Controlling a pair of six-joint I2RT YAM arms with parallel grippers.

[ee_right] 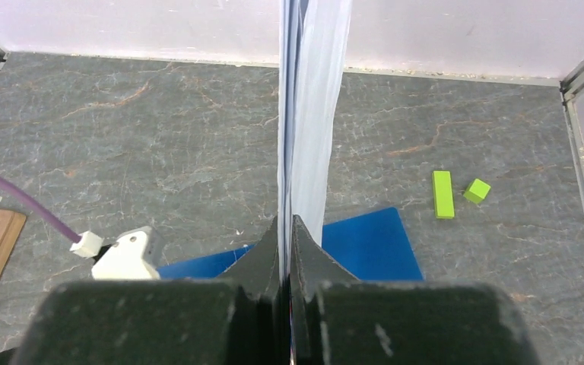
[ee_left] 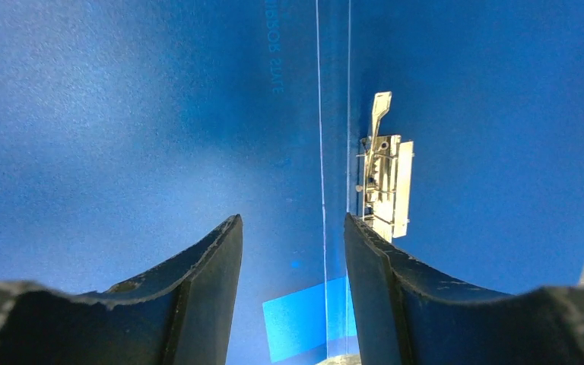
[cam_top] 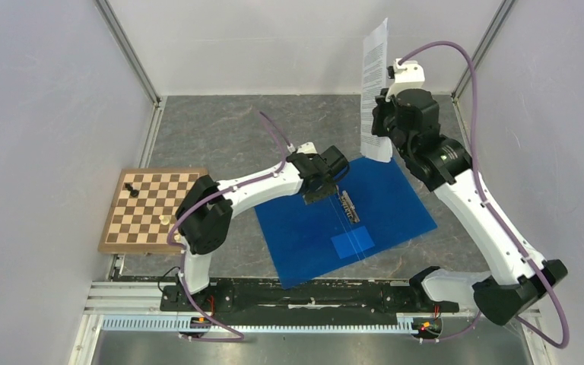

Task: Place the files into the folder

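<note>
Folder (cam_top: pixel 384 209): open flat, clip (ee_left: pixel 386 179) bare beside the spine.
Files (cam_top: pixel 375 91): upright on edge above the folder's far corner, pinched in the right gripper (ee_right: pixel 287 228).
Left gripper (ee_left: pixel 293 228): low over the folder just beside the clip, fingers (ee_left: pixel 198 281) part spread, empty.
Step, as judged: free the clip.
Care: bring the sheets down flat, with their edge square to the clip. They look floppy.
</note>
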